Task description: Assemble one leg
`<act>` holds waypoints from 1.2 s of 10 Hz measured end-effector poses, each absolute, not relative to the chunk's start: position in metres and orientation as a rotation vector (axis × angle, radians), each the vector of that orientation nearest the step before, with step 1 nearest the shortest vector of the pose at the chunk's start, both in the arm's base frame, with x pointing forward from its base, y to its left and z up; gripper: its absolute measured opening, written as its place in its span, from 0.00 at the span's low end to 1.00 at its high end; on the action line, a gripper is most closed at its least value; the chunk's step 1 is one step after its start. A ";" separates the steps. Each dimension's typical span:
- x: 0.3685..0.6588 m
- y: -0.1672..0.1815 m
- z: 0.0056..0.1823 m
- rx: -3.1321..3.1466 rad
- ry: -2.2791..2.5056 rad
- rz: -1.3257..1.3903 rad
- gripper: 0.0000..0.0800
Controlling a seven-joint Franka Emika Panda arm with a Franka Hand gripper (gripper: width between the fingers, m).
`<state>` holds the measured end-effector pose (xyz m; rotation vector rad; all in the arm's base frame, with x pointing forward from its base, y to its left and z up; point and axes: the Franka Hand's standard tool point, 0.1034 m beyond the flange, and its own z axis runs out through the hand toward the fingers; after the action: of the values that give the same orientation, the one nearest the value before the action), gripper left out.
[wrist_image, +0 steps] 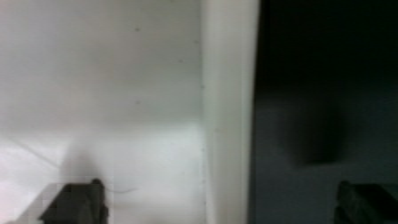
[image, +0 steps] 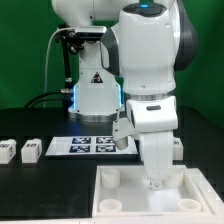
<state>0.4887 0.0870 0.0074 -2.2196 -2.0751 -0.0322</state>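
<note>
Two small white legs with black tags stand on the dark table at the exterior view's left, one (image: 6, 151) beside the other (image: 31, 150). My gripper (image: 155, 182) hangs low over the far part of the large white panel (image: 200, 205) with round corner sockets, well away from the legs. In the wrist view the gripper (wrist_image: 221, 203) is open and empty. One dark fingertip (wrist_image: 75, 201) is over the white panel (wrist_image: 107, 100) and the other over the dark table, with the panel's edge between them. No leg shows in the wrist view.
The marker board (image: 92, 144) lies behind the panel, in front of the robot's base (image: 95, 95). A small white piece (image: 179, 149) shows beside the gripper at the exterior view's right, partly hidden. Dark table (wrist_image: 329, 90) lies beyond the panel's edge.
</note>
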 end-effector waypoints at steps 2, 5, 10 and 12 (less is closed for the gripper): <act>0.489 0.087 0.007 -2.220 -2.075 -0.032 0.81; 0.485 0.098 0.037 -2.380 -1.935 -0.052 0.81; 0.474 0.153 0.061 -2.794 -1.268 -0.065 0.81; 0.473 0.153 0.060 -2.879 -1.032 -0.054 0.81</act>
<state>0.4730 0.1533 0.0603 -2.8785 -1.0316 -0.0542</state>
